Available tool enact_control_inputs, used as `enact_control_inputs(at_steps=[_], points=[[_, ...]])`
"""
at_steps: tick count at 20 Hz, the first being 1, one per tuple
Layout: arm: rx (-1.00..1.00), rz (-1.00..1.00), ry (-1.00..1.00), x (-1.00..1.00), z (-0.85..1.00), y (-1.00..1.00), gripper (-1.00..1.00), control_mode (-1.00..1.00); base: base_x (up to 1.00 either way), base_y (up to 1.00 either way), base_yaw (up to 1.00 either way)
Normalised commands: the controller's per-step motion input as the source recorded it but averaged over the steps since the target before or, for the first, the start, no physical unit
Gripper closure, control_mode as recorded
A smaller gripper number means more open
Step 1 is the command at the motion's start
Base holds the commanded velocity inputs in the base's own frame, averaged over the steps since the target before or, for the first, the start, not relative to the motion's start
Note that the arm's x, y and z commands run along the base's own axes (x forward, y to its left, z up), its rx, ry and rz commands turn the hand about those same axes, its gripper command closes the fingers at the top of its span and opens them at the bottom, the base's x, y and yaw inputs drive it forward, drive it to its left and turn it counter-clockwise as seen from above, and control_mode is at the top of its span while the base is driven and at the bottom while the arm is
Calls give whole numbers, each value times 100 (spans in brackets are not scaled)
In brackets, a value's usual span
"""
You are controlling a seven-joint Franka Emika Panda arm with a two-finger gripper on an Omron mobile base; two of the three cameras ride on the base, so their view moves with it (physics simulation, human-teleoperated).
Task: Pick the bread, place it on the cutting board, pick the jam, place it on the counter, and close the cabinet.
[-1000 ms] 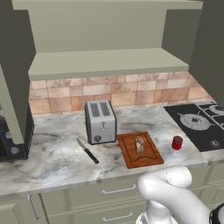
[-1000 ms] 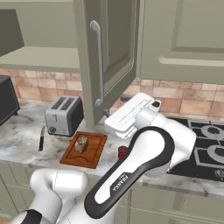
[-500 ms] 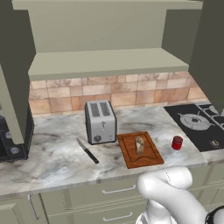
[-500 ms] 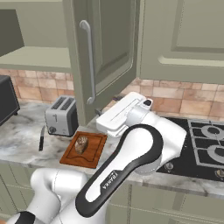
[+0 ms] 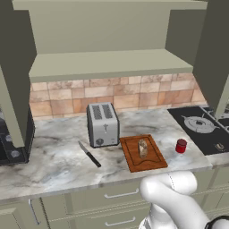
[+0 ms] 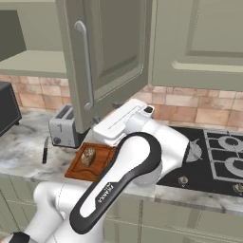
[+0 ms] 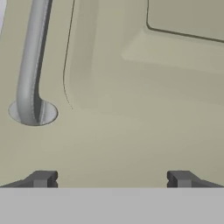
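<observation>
The bread (image 5: 142,148) lies on the cutting board (image 5: 154,162) in front of the toaster; both also appear in the right base view, bread (image 6: 88,156) on board (image 6: 78,171). The red jam (image 5: 180,146) stands on the counter (image 5: 58,165) between board and stovetop. The cabinet (image 5: 112,65) is open, its shelf bare. Its right door (image 6: 114,52) with silver handle (image 6: 85,66) hangs partly swung over the counter. My gripper (image 7: 110,179) is open, its fingertips (image 7: 40,178) close against the door's panelled face (image 7: 131,100), beside the handle's foot (image 7: 33,111), holding nothing.
A silver toaster (image 5: 102,124) stands behind the board, with a black-handled knife (image 5: 89,154) to its left. A dark appliance (image 5: 13,143) sits at the far left. The black stovetop (image 5: 201,127) lies to the right. My white arm (image 6: 128,161) arches over the counter's edge.
The right cabinet door has swung further round, showing more of its face in the right base view, and my hand has followed it leftward. Bread, board and jam have not moved.
</observation>
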Motion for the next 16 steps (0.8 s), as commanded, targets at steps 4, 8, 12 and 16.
enact_control_inputs(at_steps=[4,8,12,16], points=[[0,0,2,0,1,31,-100,-100,0,0,0],[0,0,4,1,1,32,-100,-100,0,0,0],[0,0,3,7,3,31,-100,-100,0,0,0],[0,0,2,15,11,29,-100,-100,0,0,0]])
